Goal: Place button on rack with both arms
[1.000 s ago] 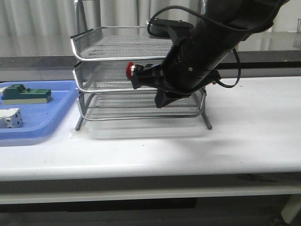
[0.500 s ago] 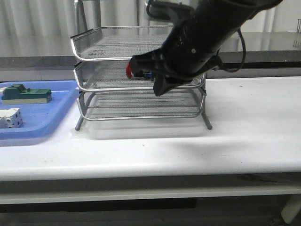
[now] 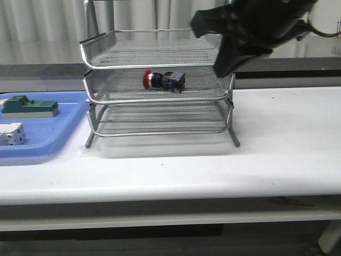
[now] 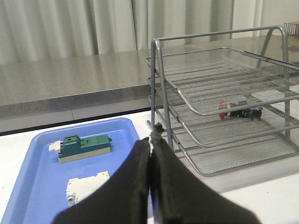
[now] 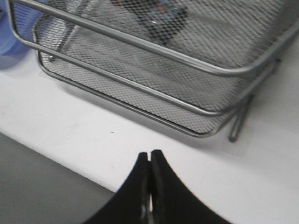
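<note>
Front view: the button (image 3: 162, 80) lies on its side on the middle tier of the rack (image 3: 157, 90), red head toward the blue tray (image 3: 48, 141), with nothing holding it. The right arm (image 3: 256, 26) hangs blurred above the rack's right corner, and its fingertips are visible here. A careless swing from there could clip the top tier and shake the round-bodied button into a roll (the raised rim should catch it).

Left wrist view: the left gripper (image 4: 152, 140) has its fingers pressed together with nothing between them, held back from the tray with the green part (image 4: 84, 147) and white part (image 4: 86, 184). A low reach forward could knock either.

Right wrist view: the right gripper (image 5: 149, 158) is likewise closed and empty, clear of the rack.
</note>
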Available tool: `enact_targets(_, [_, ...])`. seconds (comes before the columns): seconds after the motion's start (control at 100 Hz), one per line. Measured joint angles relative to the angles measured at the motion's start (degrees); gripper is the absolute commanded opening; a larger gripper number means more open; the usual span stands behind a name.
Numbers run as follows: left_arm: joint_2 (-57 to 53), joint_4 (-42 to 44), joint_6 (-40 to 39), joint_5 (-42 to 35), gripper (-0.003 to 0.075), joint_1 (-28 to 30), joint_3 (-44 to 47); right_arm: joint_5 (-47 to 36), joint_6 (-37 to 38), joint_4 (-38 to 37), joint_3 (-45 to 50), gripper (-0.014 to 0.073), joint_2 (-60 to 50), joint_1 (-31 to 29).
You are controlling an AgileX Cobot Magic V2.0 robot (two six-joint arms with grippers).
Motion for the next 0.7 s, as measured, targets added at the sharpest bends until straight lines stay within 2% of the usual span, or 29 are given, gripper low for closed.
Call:
enact_targets(0.39, [0.0,0.0,0.0,0.0,-0.002,0.0,0.0,-2.72,0.05,-3.2,15.86,-0.0057,-22.64,-13.94])
enact_targets(0.7, [0.0,0.0,0.0,0.0,-0.002,0.0,0.0,-6.89,0.05,-3.3,25.44,-0.0057,-43.14,-17.59])
